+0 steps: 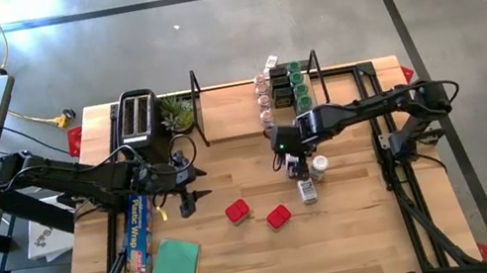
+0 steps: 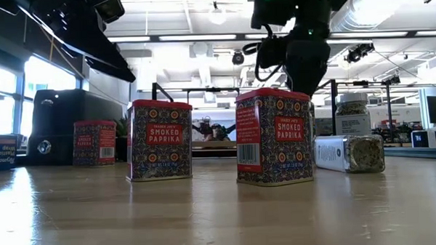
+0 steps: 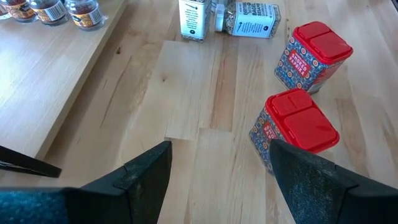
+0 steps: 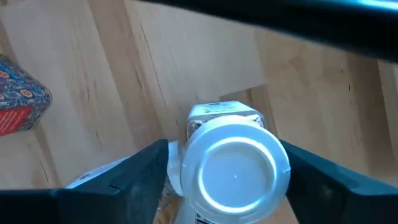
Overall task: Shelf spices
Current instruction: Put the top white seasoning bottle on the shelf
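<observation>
My right gripper [image 1: 294,160] hangs over a white-lidded jar, fingers spread either side and not clamping it.

From above, I see the shelf [image 1: 248,105] holding jars at its right end; the loose spices sit on the table in front of it, two red tins [image 1: 237,212] nearest me. My left gripper [image 1: 182,177] waits released, left of the shelf beside the toaster [image 1: 136,115]. At table level, the tins stand upright and a clear jar [image 2: 348,153] lies on its side. My right wrist camera looks down on the white lid [image 4: 235,172] between the fingers.

Two red tins [image 1: 257,214] (mid-table), jars on shelf [image 1: 281,90], black toaster [image 1: 138,117]
</observation>
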